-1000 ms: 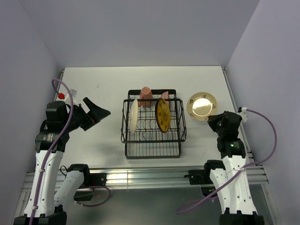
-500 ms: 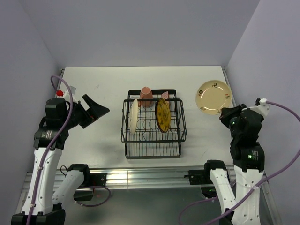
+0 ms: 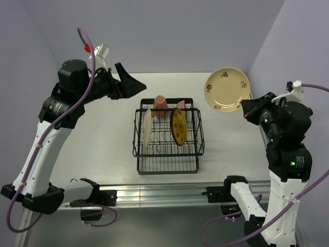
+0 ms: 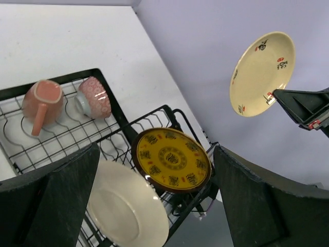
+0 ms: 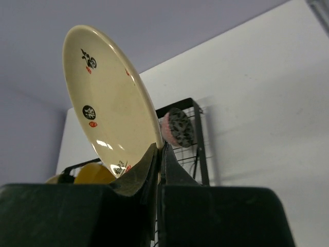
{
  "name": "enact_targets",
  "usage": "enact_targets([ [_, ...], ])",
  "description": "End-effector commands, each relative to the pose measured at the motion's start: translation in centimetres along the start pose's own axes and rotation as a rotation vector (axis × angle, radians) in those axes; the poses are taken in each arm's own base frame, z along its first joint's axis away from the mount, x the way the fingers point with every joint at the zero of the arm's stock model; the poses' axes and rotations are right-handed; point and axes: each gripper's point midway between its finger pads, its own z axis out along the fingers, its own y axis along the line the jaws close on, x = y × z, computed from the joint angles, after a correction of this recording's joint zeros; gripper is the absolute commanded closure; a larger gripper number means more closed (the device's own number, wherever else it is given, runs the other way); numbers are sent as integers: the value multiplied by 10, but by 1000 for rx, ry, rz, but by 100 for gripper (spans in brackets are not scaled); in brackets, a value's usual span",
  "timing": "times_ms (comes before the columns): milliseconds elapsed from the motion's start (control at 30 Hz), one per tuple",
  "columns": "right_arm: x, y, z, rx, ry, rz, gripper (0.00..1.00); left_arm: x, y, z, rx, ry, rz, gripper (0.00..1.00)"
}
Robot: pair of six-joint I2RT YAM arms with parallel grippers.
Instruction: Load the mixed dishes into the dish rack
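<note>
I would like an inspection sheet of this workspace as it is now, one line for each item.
Surface: white table, carrying the rack.
Job's things: black wire dish rack holds a cream plate and a yellow patterned plate on edge, with a pinkish mug and a small bowl at its far end; a second cream plate is in the air.
Clutter: nothing seen.
Grippers: right claw shut on the second cream plate's rim; left claw open, empty, raised.
Cables: purple cable on the left arm, another on the right.
Surroundings: lilac walls; metal rail at the near edge.
</note>
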Motion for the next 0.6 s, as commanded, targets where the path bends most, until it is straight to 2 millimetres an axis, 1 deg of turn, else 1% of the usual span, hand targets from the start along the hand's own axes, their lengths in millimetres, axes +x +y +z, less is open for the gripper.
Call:
enact_targets([
  [0, -16, 45, -16, -201, 0, -35, 100, -19, -28, -1, 118, -27, 111, 1],
  [33, -13, 55, -19, -252, 30, -36, 100, -20, -36, -1, 151, -20, 120, 1],
  [67, -15, 61, -22, -277, 33, -38, 100, -16, -43, 1, 191, 7, 113, 1],
  [100, -13, 62, -20, -280, 54, -34, 100, -17, -46, 1, 201, 2, 112, 1],
  [133, -11, 67, -22, -306, 70, -34, 100, -17, -53, 0, 210, -3, 104, 1],
  [167, -13, 70, -25, -317, 67, -31, 100, -21, -51, 3, 180, -25, 94, 1],
  [200, -13, 73, -24, -326, 75, -27, 100, -23, -53, 2, 168, -35, 86, 1],
  [233, -12, 75, -24, -341, 87, -22, 100, -19, -59, 5, 168, -27, 60, 1],
  [267, -11, 81, -27, -369, 99, -25, 100, -20, -57, 9, 137, -45, 46, 1],
  [300, -10, 83, -24, -376, 118, -21, 100, -18, -62, 12, 141, -43, 41, 1],
  [333, -9, 86, -24, -389, 127, -18, 100, -11, -79, 14, 180, -33, 52, 1],
  [367, -12, 89, -26, -397, 125, -16, 100, -7, -84, 19, 181, -30, 58, 1],
  [400, -10, 93, -25, -412, 139, -14, 100, -8, -87, 21, 170, -49, 67, 1],
  [433, -10, 96, -26, -425, 147, -11, 100, -3, -100, 22, 201, -48, 77, 1],
  [467, -11, 99, -28, -439, 149, -8, 100, -1, -102, 26, 207, -45, 77, 1],
  [533, -10, 107, -30, -479, 173, 2, 100, 2, -113, 28, 265, -36, 90, 1],
  [567, -9, 109, -30, -485, 180, 5, 100, 5, -116, 31, 280, -29, 92, 1],
])
